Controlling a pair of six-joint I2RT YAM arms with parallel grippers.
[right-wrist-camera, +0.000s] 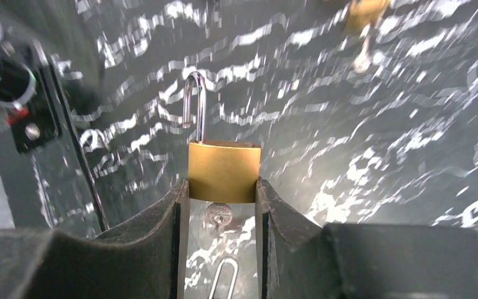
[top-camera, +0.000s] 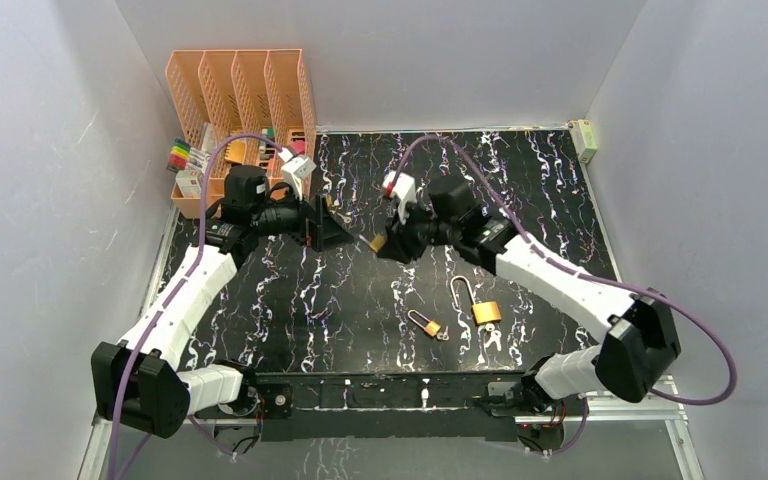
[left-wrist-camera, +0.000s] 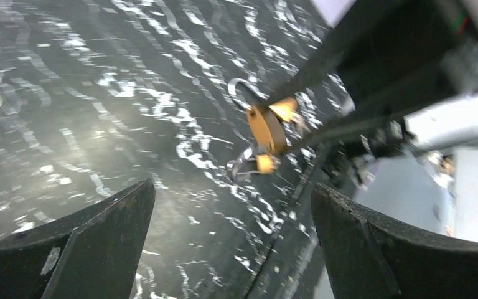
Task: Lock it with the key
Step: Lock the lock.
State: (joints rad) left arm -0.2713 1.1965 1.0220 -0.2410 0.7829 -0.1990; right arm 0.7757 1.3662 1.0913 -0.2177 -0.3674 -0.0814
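My right gripper (right-wrist-camera: 222, 182) is shut on the sides of a brass padlock (right-wrist-camera: 224, 168), whose steel shackle (right-wrist-camera: 194, 106) stands open and whose flat side faces the camera. It is held above the table. From above, this padlock (top-camera: 376, 242) is at the tip of the right gripper (top-camera: 384, 244). My left gripper (top-camera: 328, 228) faces it from the left, open and empty. In the left wrist view the held padlock (left-wrist-camera: 267, 128) lies ahead of the open left gripper (left-wrist-camera: 233, 187). In the right wrist view a silver key shows just below the held padlock.
Two more padlocks lie near the front edge of the black marbled table (top-camera: 290, 300). The larger padlock (top-camera: 486, 311) has an open shackle. The small padlock (top-camera: 430, 326) has a silver ring. An orange file rack (top-camera: 245, 95) and a marker box (top-camera: 185, 160) stand at the back left.
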